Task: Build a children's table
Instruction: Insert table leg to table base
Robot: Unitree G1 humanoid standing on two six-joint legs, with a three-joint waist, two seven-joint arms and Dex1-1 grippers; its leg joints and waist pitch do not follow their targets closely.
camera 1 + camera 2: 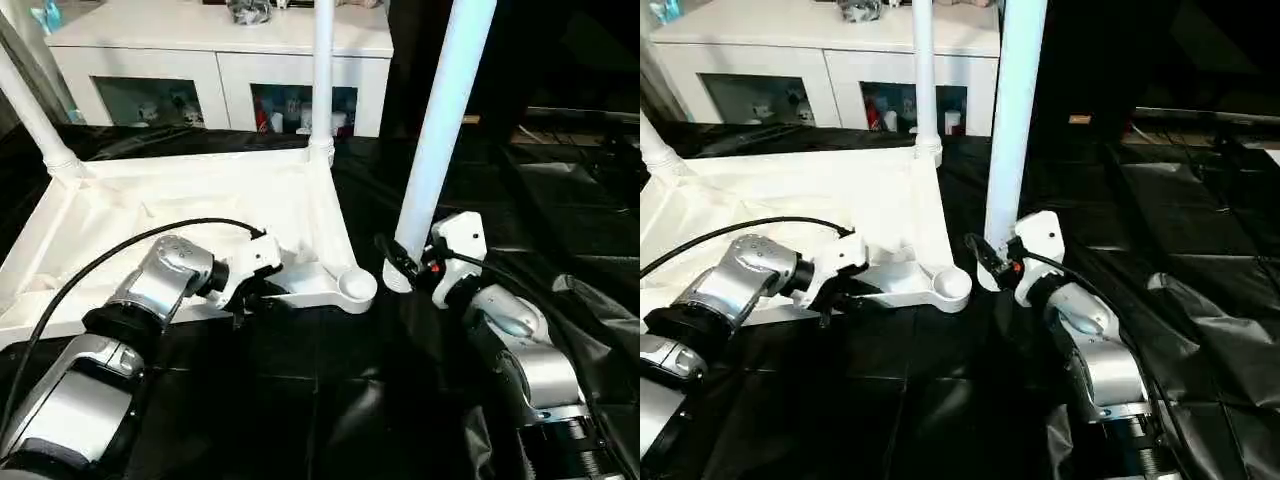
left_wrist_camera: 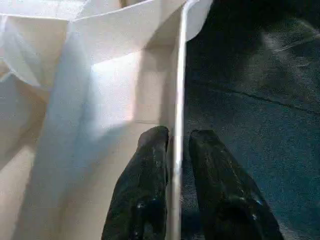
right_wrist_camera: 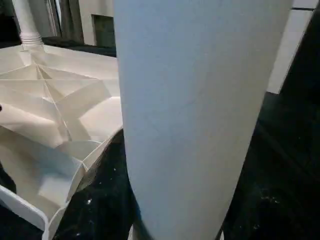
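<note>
At lower left, the tabletop (image 1: 200, 215) rim is being straddled by the left gripper (image 1: 243, 296), its fingers (image 2: 145, 190) nearly closed on the thin wall. Right of centre, a leg (image 1: 440, 130) is being clasped upright by the right gripper (image 1: 398, 262). Farther back, two fitted legs (image 1: 322, 70) are standing. The plastic is judged light, stiff and slippery; the leg is best gripped low.

Bright light overhead washes the tabletop (image 1: 200, 200) nearly featureless, detail lost in glare. Around it the black floor sheet (image 1: 560, 200) stays dim, catching soft sheen on its creases. The raised leg (image 3: 195, 115) beside the tabletop looms soft and out of focus. Shadows pool inside the tabletop's ribs.
</note>
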